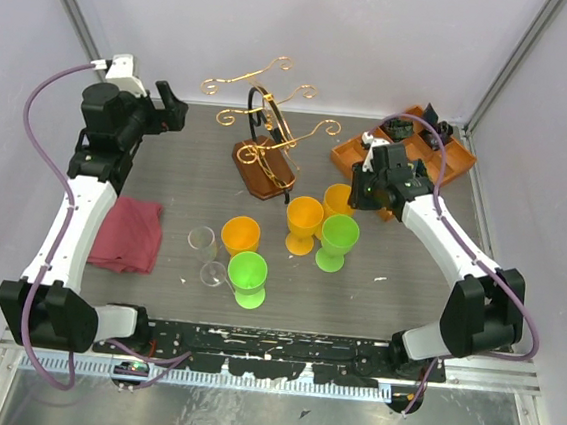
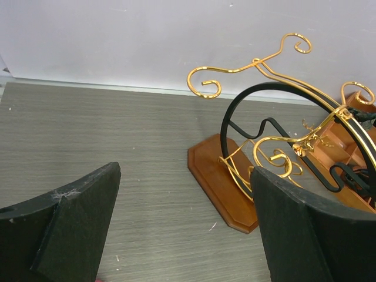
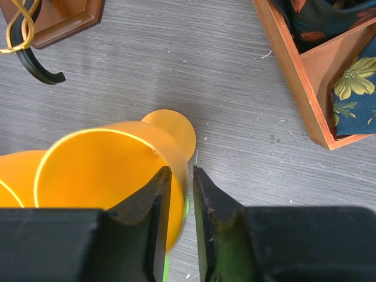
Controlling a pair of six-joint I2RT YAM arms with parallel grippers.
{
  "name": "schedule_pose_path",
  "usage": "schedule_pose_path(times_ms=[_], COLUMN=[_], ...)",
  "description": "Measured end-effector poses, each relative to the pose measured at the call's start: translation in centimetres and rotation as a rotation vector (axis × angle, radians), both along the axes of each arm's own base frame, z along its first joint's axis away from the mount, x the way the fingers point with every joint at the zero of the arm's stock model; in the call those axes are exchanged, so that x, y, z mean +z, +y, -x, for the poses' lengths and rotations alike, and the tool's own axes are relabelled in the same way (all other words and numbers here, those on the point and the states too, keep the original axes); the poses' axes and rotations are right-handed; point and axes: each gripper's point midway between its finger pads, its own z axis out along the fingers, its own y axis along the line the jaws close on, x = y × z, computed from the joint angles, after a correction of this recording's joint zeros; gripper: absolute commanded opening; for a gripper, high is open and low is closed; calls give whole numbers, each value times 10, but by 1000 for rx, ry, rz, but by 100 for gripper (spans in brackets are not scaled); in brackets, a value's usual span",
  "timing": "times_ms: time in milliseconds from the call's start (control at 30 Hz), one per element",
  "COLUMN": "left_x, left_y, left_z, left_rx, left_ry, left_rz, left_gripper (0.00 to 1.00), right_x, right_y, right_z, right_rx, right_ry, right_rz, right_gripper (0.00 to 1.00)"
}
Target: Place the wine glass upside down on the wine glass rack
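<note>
Grey wood-grain table (image 1: 188, 163) (white walls (image 1: 331, 36) around) bears the wine glass rack (image 1: 259, 170).

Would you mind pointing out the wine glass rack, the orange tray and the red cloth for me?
wine glass rack (image 1: 251, 161), top view, on its wooden base.
orange tray (image 1: 343, 158), top view, on its left rim.
red cloth (image 1: 126, 235), top view, on its middle.
</note>
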Motion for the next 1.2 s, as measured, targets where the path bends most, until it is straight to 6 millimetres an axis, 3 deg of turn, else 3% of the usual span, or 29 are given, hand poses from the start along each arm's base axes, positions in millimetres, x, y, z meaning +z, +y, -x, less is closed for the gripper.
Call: schedule_pose_path(times_ms=[100,333,533,700,933,1067,1200], left_x=[4,15,29,54,77,83,88], left_y=[0,1,-4,-13,-29,-40,-58], left_z=[0,-2,-10,-13,-11,-9,-8], left_rx=[-3,6,7,-9,-48,-79,-126], left_ry=[-7,-6,15,16,29,41,48], left_rz=[0,4,33,108,252,363,502], left_gripper=[98,98,98,98,98,99,98], right_x=[-3,8,42,95,206,261,300], right_y=[0,-11,-39,-63,-86,-85,-67], right_z=[0,-6,-15,-20,-16,-12,-10], right_rx=[6,-23,-106,-170,-242,-234,-160], right_ry=[6,-19,-81,-199,-504,-724,-933], right_rz=[5,63,194,286,308,260,156], right_gripper=[1,1,1,1,1,1,1])
